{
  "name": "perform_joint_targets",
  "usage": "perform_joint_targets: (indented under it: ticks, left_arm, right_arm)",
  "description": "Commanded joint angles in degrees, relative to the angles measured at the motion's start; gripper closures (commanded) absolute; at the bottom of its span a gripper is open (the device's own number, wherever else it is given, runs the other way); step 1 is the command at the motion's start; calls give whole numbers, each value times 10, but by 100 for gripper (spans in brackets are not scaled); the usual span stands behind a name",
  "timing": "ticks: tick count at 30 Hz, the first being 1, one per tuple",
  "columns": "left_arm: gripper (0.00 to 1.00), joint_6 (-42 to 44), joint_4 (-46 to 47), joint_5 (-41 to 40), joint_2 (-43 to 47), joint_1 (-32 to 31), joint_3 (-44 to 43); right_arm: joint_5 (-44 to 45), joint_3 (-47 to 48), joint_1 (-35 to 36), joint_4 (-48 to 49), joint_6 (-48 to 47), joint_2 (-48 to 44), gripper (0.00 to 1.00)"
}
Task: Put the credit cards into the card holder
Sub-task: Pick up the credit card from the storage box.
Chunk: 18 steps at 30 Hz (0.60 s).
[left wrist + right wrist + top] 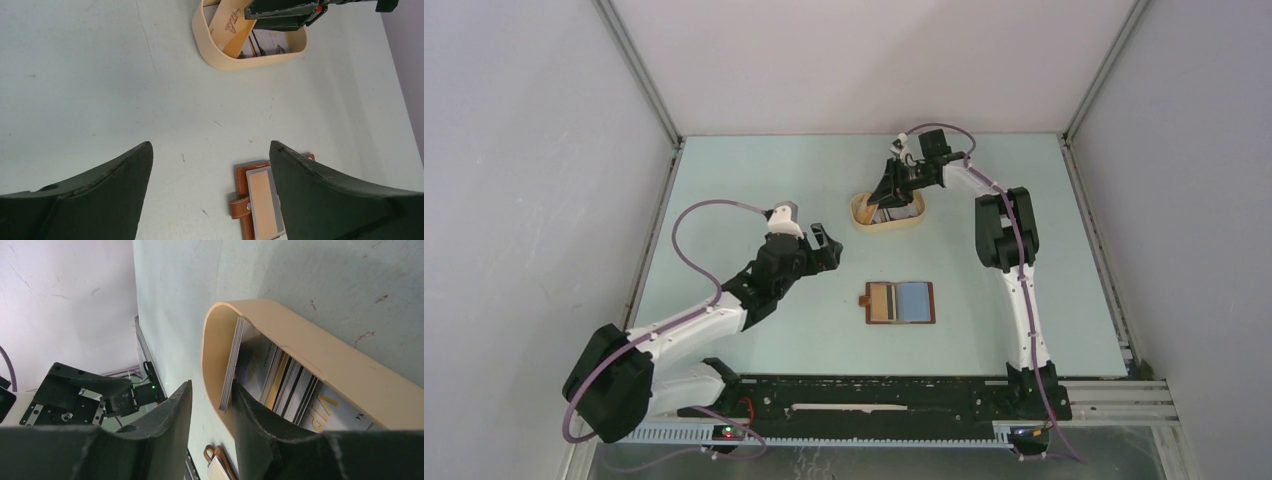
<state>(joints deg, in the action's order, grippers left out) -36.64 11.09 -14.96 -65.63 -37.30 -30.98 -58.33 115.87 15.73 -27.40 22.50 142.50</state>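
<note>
The reddish-brown card holder (900, 302) lies open on the table, with a tan-faced card (885, 302) on its left half and a light blue one (913, 300) on its right. In the left wrist view the holder (243, 200) and its tan card (265, 200) lie below my open, empty left gripper (210, 147) (822, 248). More credit cards (232, 365) stand on edge in the tan oval tray (280, 340) (887, 226). My right gripper (212, 390) (892, 192) is open. One finger is inside the tray against the card stack and the other is over the tray's opening.
The tray (220, 55) stands at the back middle of the table, with the right arm's gripper (282, 12) over it. The left arm shows in the right wrist view (85, 395). White walls close in the table on three sides.
</note>
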Motion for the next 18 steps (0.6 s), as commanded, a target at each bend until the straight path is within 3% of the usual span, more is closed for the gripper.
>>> perform_joint_targets:
  ticks: [1, 18]
  left_arm:
    - [9, -4, 5, 4, -2, 4, -41]
    - [9, -4, 5, 7, -6, 7, -42]
  right_arm:
    - [-14, 9, -7, 6, 7, -9, 57]
    - [-17, 8, -29, 5, 8, -15, 57]
